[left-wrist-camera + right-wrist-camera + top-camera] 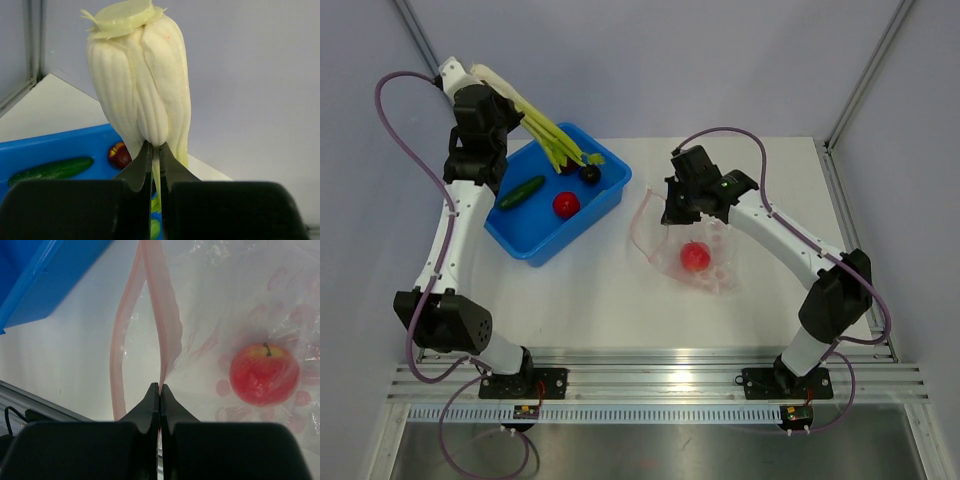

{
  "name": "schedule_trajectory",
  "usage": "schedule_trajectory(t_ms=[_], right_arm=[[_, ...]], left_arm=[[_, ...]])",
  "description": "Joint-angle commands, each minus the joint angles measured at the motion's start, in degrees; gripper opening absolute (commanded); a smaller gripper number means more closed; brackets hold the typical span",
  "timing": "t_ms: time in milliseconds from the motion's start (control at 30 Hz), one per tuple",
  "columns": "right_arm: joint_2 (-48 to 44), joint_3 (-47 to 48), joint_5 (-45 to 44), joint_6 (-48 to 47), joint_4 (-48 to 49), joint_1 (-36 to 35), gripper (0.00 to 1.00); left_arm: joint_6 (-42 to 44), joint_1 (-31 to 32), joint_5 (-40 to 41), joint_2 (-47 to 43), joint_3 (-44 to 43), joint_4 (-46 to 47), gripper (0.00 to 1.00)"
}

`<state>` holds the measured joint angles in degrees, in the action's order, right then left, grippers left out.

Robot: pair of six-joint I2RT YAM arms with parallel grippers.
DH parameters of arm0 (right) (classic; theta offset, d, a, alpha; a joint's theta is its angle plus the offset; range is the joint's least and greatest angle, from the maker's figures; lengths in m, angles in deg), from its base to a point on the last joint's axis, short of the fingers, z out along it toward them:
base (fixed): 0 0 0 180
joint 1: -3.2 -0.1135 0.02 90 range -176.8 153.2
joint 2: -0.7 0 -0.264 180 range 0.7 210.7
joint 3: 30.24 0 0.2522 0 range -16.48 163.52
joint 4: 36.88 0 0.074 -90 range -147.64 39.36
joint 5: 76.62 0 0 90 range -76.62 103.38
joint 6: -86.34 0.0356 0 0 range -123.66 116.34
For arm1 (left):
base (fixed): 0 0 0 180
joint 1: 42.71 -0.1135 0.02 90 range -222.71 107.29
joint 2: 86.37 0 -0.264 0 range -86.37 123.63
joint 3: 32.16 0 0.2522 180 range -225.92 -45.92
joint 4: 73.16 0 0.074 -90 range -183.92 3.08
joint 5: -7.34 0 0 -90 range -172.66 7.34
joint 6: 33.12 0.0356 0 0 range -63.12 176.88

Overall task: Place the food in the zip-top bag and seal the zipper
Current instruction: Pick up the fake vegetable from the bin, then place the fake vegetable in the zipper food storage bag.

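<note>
- left hand pinching a ribbed pale celery stalk; its green stems mostly show from overhead
- right hand pinching the pink zipper of the crinkly bag, glossy apple inside

The overhead camera sits high behind both arm bases and looks down and forward over the whole table. It is far enough back to hold the blue bin, the clear bag and both arms. The left wrist camera rides just behind the left gripper and looks out along its fingers, very close to the pale stalk pinched at their tips. Past the tips to the left it catches a corner of the bin, which the overhead view also shows. The right wrist camera looks along the right gripper, close over the bag. The red apple right of the tips and the bin's edge far left both appear overhead too.
</note>
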<state>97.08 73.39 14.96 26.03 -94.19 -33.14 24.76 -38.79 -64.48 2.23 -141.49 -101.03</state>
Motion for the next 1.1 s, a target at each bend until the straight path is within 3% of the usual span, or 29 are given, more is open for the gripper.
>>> schedule_trajectory(t_ms=[0, 167, 300, 433, 600, 900, 1067], right_arm=[[-3.0, 4.4, 1.8, 1.7, 1.5, 0.2, 0.0], [-3.8, 5.2, 2.5, 3.3, 2.0, -0.5, 0.0], [-3.7, 6.3, 3.0, 4.9, 2.5, -1.4, 0.0], [-3.1, 7.3, 1.9, 5.6, 2.3, -2.4, 0.0], [-2.0, 8.6, 1.6, 6.0, 1.7, -2.7, 0.0], [0.4, 11.4, 2.6, 6.1, 1.2, -2.9, 0.0], [0.7, 11.7, 3.3, 6.4, 1.4, -3.0, 0.0]], left_arm=[[-1.0, -0.2, -10.4, -5.5, -1.3, -2.1, 0.0], [-4.1, 1.9, -15.1, -9.1, -1.4, -9.2, 0.0], [-7.4, 1.9, -22.6, -13.7, 2.0, -9.3, 0.0], [-7.9, 1.9, -23.4, -18.5, 4.0, -11.9, 0.0], [-5.8, 2.0, -25.5, -20.2, 0.1, -15.8, 0.0], [-9.7, 5.9, -30.8, -22.5, 3.2, -11.7, 0.0], [-8.8, 7.5, -28.7, -22.0, 2.8, -11.0, 0.0]])
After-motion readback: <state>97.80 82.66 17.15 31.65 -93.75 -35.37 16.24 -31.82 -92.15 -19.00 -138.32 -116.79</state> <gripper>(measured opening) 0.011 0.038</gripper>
